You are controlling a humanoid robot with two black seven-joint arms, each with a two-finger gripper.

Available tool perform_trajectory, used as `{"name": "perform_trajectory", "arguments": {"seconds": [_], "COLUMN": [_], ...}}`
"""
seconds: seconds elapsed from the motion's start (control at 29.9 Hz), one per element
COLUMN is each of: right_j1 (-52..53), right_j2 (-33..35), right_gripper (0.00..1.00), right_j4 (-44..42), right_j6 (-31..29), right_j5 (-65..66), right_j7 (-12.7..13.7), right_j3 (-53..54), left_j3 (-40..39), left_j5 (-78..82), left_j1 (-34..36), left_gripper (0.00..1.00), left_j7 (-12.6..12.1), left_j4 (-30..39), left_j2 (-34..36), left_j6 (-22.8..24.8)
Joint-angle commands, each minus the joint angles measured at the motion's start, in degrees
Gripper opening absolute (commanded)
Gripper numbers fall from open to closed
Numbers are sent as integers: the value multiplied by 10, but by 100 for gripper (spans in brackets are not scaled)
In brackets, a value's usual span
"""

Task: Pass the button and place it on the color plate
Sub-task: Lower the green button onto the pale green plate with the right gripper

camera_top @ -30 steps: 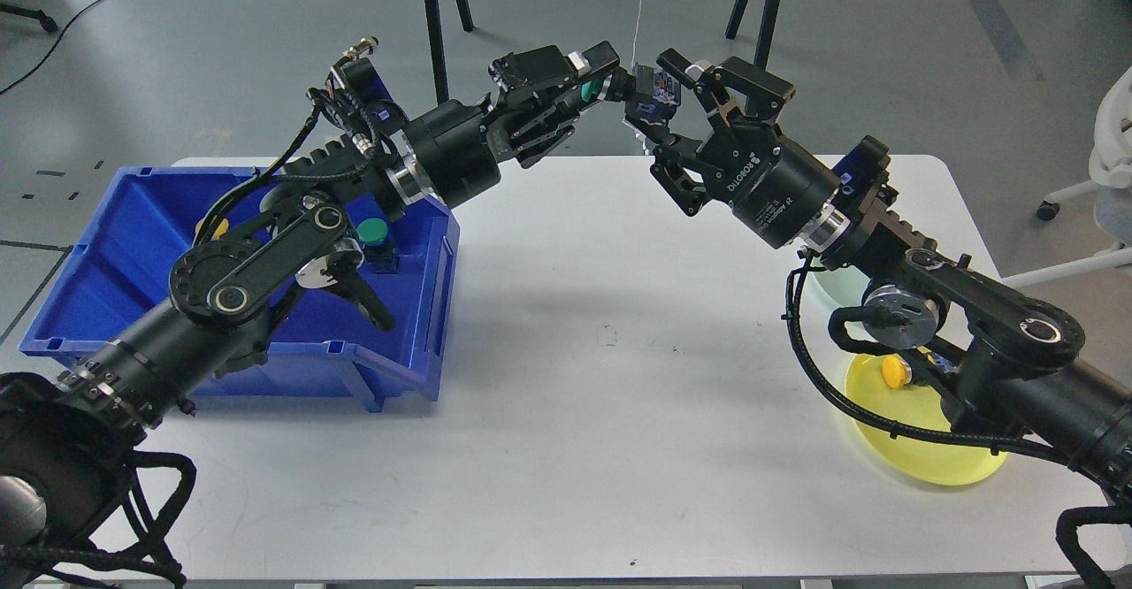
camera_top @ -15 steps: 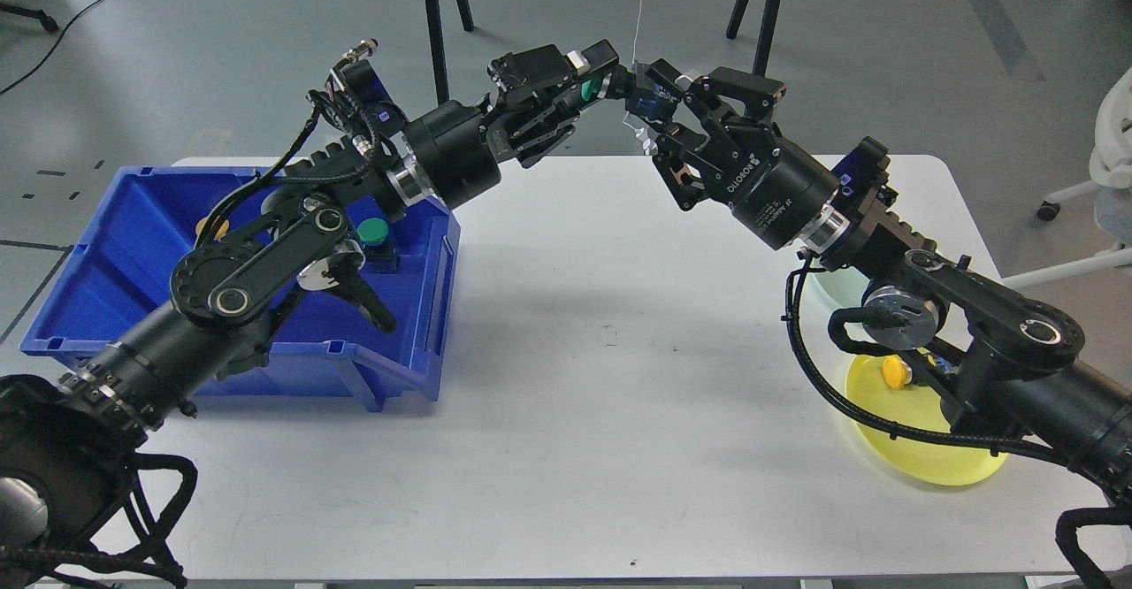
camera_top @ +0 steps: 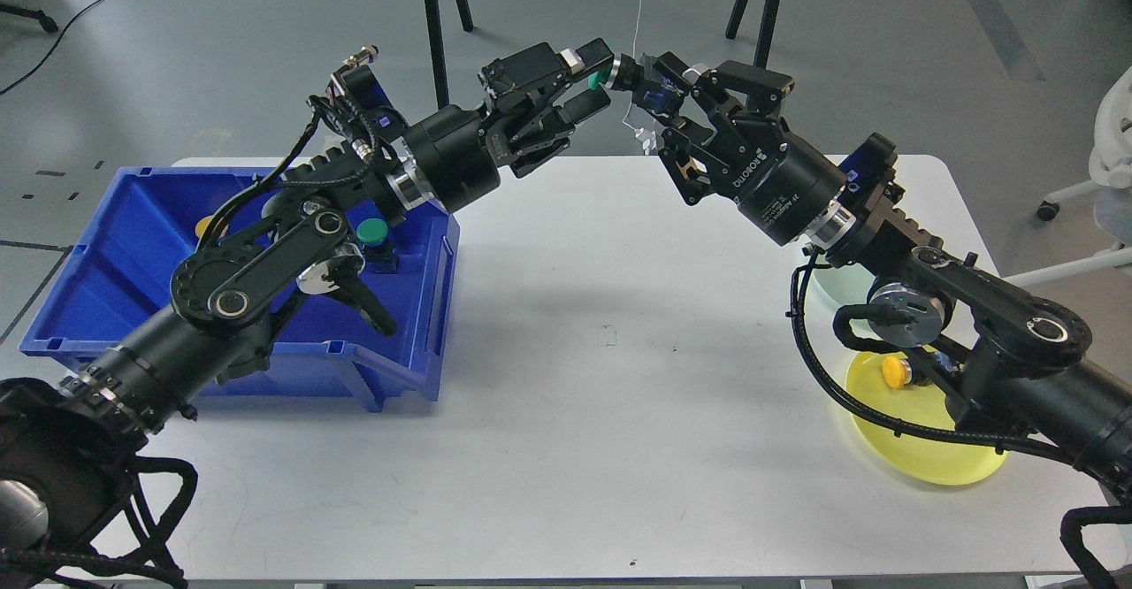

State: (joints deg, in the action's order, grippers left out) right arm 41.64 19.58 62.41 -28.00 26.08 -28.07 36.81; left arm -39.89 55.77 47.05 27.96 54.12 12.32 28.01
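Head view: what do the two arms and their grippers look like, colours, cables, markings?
Both arms are black with silver joint rings and loose black cables. The right gripper has white lettering on its round black body and linked black fingers. The left gripper matches it, with a blue part behind the wrist.

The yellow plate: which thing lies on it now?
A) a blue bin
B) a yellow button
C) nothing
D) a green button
B: a small yellow button sits on the yellow plate at the table's right side, partly behind the right arm; the spare green button is in the blue bin.
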Motion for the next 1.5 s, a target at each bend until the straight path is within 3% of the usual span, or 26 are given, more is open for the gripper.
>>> {"name": "perform_trajectory", "arguments": {"seconds": [0.0,0.33,0.5,0.84,1.47], "right_j1": [-2,-40,-86,-140,-76], "right_j2": [5,179,225,203,78], "right_gripper": [9,8,7,7,9], "right_j4": [-1,-16,-69,-256,-390], "right_j6": [1,9,21,44,82], "right_j5": [0,-1,-1,1,1], "right_j7": [1,1,1,1,1], "right_j3": [8,41,40,7,-103], "left_j3": [-5,-5,-5,-5,-5], "left_j5": [-15,-22,-22,-22,-22], "left_j1": [-4,-5,-5,-8,-9], "left_gripper": [73,75,75,75,75], "left_j7": [0,0,0,0,0], "left_j4": [-1,-2,-2,-2,-2], "left_j2": [0,0,0,0,-1], "left_j6": [0,0,0,0,0]}}
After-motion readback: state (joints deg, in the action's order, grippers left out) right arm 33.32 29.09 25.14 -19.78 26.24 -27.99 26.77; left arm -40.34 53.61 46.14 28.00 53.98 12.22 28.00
